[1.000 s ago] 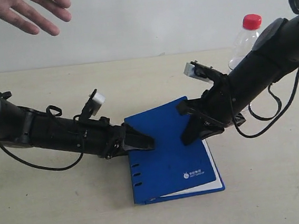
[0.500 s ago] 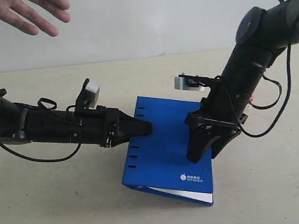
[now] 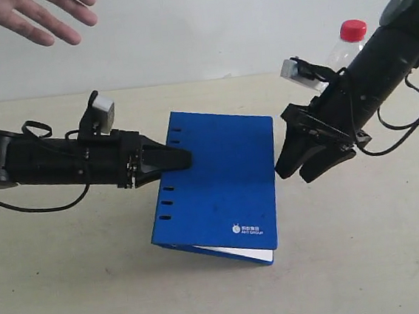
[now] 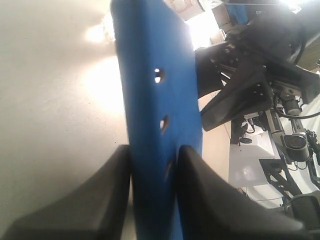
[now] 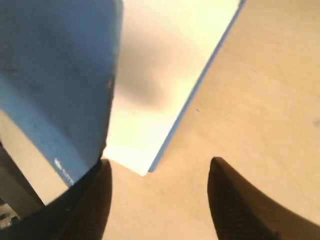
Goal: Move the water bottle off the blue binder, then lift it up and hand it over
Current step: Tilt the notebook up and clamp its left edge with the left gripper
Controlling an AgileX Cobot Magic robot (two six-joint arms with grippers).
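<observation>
The blue binder (image 3: 223, 178) is tilted off the table, its spine edge raised. My left gripper (image 3: 180, 158) is shut on that spine edge; in the left wrist view the binder (image 4: 150, 75) runs between the two black fingers (image 4: 200, 200). My right gripper (image 3: 300, 172) stands open just past the binder's right edge, holding nothing. The right wrist view shows the binder's cover (image 5: 50, 75) and white pages (image 5: 165, 55) ahead of the open right gripper (image 5: 160, 195). The water bottle (image 3: 342, 51), red-capped, stands upright on the table behind the right arm, off the binder.
A person's open hand (image 3: 32, 14) hovers at the top left. The beige table (image 3: 368, 260) extends around the binder. The right arm (image 4: 235, 95) shows beyond the binder in the left wrist view.
The left gripper has pulled the binder leftward and tipped its spine edge up. The right gripper has swung right, off the binder. The bottle shows again behind the right arm.
</observation>
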